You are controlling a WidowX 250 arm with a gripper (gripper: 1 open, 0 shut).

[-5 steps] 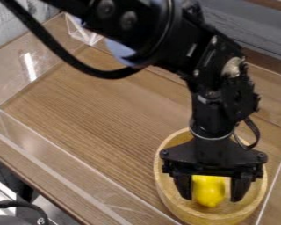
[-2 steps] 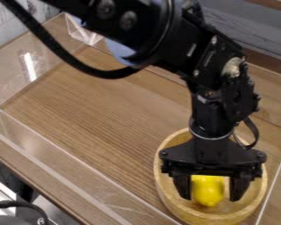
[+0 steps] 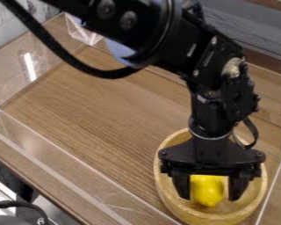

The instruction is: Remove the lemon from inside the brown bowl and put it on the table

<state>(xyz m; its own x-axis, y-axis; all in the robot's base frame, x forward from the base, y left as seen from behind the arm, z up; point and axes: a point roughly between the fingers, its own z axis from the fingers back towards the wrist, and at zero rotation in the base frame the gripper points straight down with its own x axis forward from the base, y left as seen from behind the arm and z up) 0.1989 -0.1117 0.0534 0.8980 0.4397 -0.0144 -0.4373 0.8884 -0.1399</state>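
Note:
The lemon [image 3: 207, 190], small, bright yellow and glossy, lies inside the brown bowl [image 3: 167, 198], a light wooden bowl at the lower right of the table [image 3: 96, 114]. My black gripper [image 3: 210, 187] points straight down into the bowl and stands open, its two fingers on either side of the lemon. I cannot tell whether the fingers touch the fruit. The arm hides the far part of the bowl.
Clear plastic walls [image 3: 25, 66] border the tabletop at the left and along the near edge. The black arm [image 3: 167, 44] reaches in from the upper left with a cable looping beside it. Bare wood lies to the left of the bowl.

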